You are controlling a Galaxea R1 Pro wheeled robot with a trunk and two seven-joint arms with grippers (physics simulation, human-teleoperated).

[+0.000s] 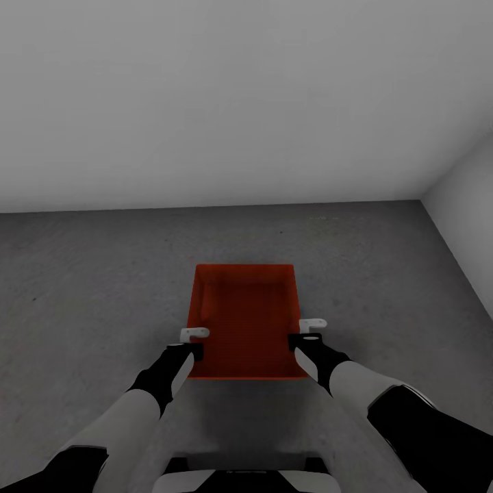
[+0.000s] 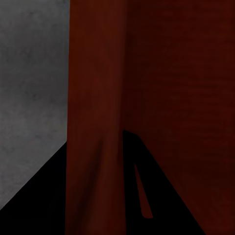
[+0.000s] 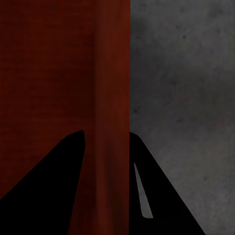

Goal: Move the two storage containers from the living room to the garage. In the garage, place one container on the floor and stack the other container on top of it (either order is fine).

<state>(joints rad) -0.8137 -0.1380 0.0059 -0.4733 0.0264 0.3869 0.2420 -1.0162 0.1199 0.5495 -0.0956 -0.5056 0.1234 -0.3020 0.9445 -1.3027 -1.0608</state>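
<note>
On the container's two side walls, your left gripper (image 1: 194,335) and right gripper (image 1: 312,324) are each clamping the thin rim. The orange-red storage container (image 1: 243,322) is hanging between them over the grey concrete floor (image 1: 82,287), near the garage's white wall (image 1: 205,103).

Two arms: pale grey forearm shells, black wrist sections, black upper sleeves; small white two-finger left gripper (image 1: 194,334) and right gripper (image 1: 313,324).

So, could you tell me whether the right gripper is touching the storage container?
Touching: the right wrist view shows the right gripper with a finger on each side of the storage container wall.
</note>
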